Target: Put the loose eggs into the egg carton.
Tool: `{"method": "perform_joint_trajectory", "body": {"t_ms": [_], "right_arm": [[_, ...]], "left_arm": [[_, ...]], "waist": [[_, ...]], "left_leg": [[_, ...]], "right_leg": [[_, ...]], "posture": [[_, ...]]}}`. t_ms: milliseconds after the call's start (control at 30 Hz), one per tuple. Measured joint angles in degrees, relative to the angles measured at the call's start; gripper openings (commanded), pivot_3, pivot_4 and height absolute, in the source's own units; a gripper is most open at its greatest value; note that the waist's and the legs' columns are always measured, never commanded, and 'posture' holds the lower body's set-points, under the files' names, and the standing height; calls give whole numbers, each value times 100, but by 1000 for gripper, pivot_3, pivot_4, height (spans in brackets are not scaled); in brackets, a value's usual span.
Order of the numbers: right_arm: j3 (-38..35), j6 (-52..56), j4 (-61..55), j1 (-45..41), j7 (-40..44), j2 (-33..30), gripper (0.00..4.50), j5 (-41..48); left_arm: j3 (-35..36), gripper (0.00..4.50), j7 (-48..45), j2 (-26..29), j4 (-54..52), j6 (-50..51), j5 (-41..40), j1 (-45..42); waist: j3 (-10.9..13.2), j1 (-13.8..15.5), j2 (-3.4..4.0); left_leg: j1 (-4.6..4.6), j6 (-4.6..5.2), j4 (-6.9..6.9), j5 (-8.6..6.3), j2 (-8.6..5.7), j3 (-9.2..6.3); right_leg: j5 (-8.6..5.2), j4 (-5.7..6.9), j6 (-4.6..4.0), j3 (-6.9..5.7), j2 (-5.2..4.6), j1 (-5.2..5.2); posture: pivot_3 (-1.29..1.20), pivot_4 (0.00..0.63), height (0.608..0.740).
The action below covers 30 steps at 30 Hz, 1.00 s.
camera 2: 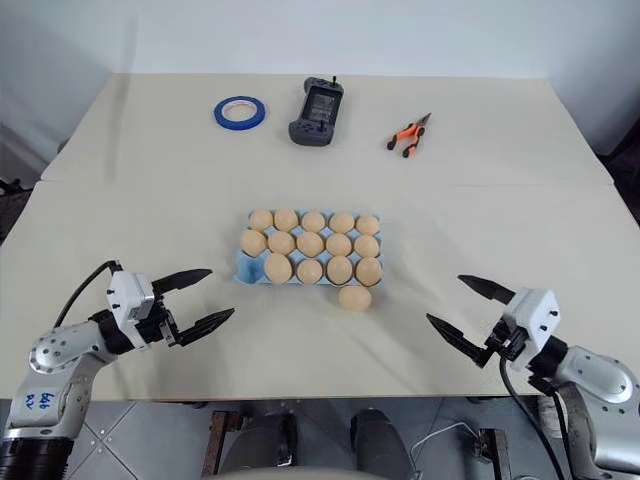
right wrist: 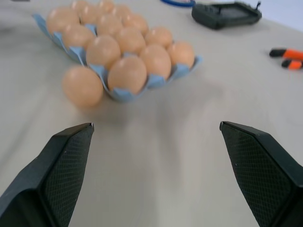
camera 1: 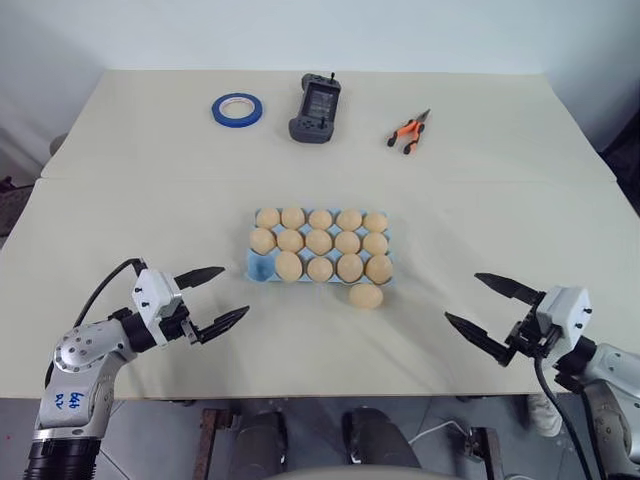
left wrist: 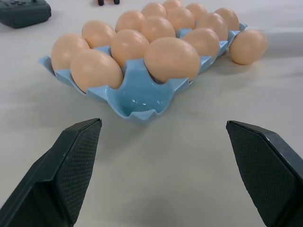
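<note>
Right wrist view blurs the loose egg point(right wrist: 82, 85) beside the egg carton point(right wrist: 124, 93).

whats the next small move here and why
Probably bring the open right gripper in toward the loose egg, which lies on the table against the egg carton's near edge. One cup at the carton's near left corner is empty, the rest hold eggs, and both grippers are empty.
</note>
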Motion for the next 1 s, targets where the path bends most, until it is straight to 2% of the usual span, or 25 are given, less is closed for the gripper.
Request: {"method": "perform_joint_trajectory", "body": {"t_ms": [233, 433, 600, 833, 1000], "right_arm": [[111, -162, 381, -323, 61, -20, 4464, -48], [555, 187, 271, -571, 401, -256, 4464, 111], [1221, 866, 41, -868, 635, -654, 4464, 96], [2200, 1455, -48, -1520, 516, -527, 4464, -67], [2601, 1665, -38, -1709, 390, -334, 4464, -200]], "left_arm": [[-3, 4500, -2, -30, -88, 29, -71, -25], [3, 4500, -116, 17, -300, 79, -141, 3], [22, 4500, -236, 135, -440, 94, -161, 137], [59, 4500, -233, 138, -500, 74, -162, 302], [76, 4500, -113, 134, -705, 86, -163, 540]], "waist": [[0, -8, 0], [0, 4, 0], [0, -8, 0], [0, -1, 0], [1, 3, -1]], "left_leg": [[-4, 0, -1, -1, 1, 0], [-4, 0, 0, -1, 1, -1], [-4, 0, 1, -1, 3, -2], [-11, 1, 0, -3, 2, -5], [-21, 2, 0, -8, 3, -9]], "right_leg": [[0, 1, 0, 0, 0, -7], [0, 1, 0, -1, 0, -6], [0, 1, 0, -1, 0, -7], [0, -2, 0, -3, -2, -12], [0, -4, 0, -9, -2, -20]], "posture": [[0, 150, 740], [0, 150, 740], [0, 150, 740], [0, 150, 740], [0, 150, 740]]}}
